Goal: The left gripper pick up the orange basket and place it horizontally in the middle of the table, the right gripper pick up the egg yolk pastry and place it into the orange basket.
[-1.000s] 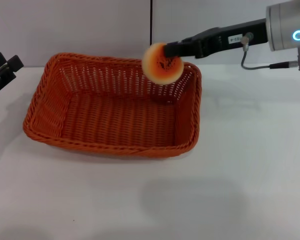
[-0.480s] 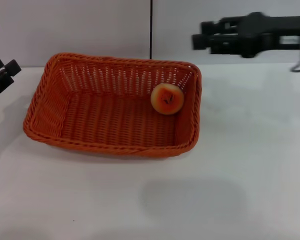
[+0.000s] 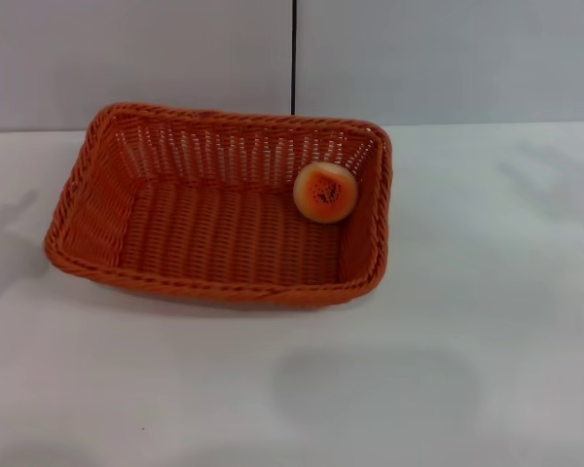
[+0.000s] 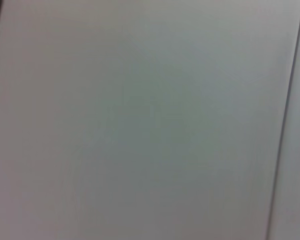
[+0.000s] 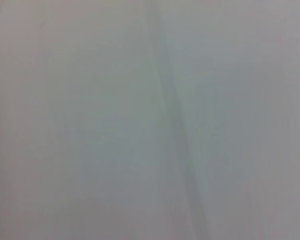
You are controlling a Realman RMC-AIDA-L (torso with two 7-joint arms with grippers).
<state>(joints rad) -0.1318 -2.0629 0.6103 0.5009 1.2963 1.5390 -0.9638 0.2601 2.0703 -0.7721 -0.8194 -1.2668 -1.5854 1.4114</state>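
Pastry (image 3: 325, 192) rests in the basket's (image 3: 214, 284) far-right corner on the table (image 3: 467, 341); both grippers are out of view, both part open. Task appears complete; nothing further needed.

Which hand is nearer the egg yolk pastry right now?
Cannot tell: neither hand shows in any view. The egg yolk pastry lies at the right end of the orange basket.
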